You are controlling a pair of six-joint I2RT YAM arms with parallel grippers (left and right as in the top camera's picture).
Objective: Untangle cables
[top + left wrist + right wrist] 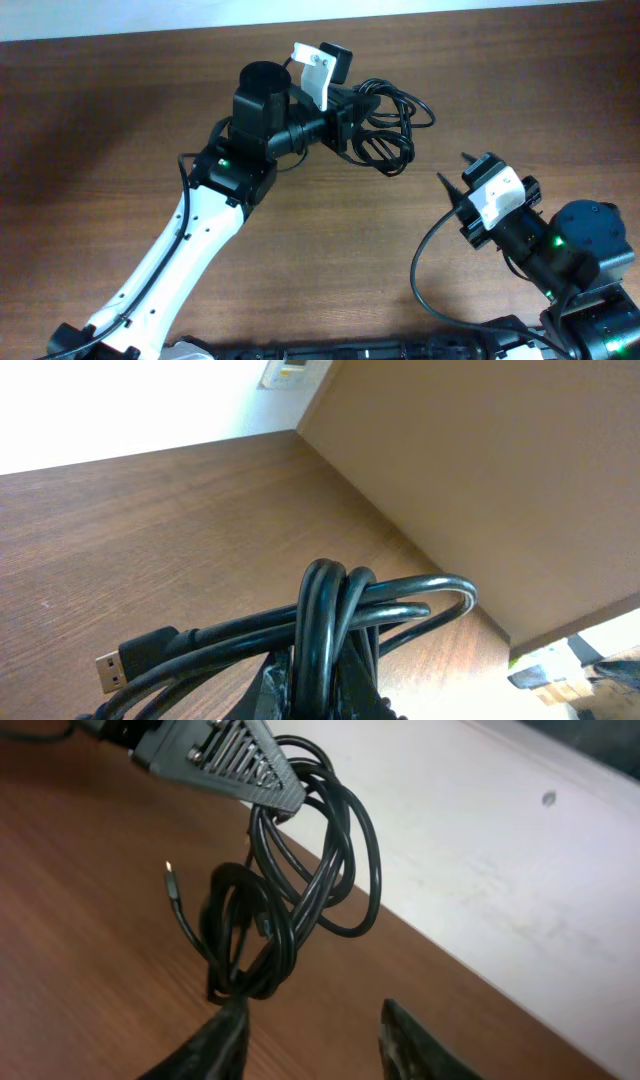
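The cables are thin black cords bunched in a tangled bundle of loops near the table's far edge. My left gripper is shut on the bundle and holds it up. In the left wrist view the cords wrap over the jaws, and a flat metal plug sticks out at the left. In the right wrist view the bundle hangs from the left gripper, with a thin plug end sticking out. My right gripper is open and empty, a short way from the bundle.
The brown wooden table ends at a far edge with a white wall behind it. A thicker black wire fixed to the right arm loops over the table at the right.
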